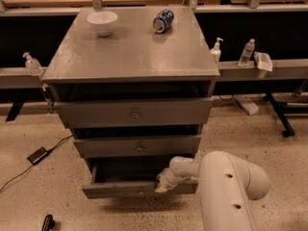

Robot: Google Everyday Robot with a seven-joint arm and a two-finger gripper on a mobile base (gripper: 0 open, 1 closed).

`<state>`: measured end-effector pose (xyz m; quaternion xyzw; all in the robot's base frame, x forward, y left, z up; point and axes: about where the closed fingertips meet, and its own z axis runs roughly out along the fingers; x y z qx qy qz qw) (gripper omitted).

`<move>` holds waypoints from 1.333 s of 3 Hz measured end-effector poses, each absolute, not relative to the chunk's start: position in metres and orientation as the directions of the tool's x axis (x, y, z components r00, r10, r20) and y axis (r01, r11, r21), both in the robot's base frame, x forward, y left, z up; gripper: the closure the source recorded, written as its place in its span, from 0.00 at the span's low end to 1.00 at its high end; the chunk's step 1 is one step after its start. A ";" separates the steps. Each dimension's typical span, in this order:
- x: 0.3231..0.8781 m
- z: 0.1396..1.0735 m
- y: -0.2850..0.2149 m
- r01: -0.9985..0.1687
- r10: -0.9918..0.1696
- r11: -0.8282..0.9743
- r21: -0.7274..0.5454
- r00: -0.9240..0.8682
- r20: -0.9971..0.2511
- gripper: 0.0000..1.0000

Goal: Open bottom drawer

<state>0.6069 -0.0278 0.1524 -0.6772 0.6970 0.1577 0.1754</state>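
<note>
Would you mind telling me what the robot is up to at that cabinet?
The robot's arm reaches down to the grey cabinet, with its gripper at the front of the bottom drawer, right of centre. That drawer stands partly pulled out, its dark inside showing. A white bowl and a blue can sit on the cabinet top.
</note>
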 end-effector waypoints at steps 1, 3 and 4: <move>0.607 0.157 -0.030 -0.999 -0.889 0.033 -0.017 -0.021 -0.458 1.00; 0.599 0.157 -0.031 -1.000 -0.884 0.031 -0.002 -0.026 -0.467 1.00; 0.597 0.157 -0.030 -1.000 -0.883 0.031 0.001 -0.028 -0.468 1.00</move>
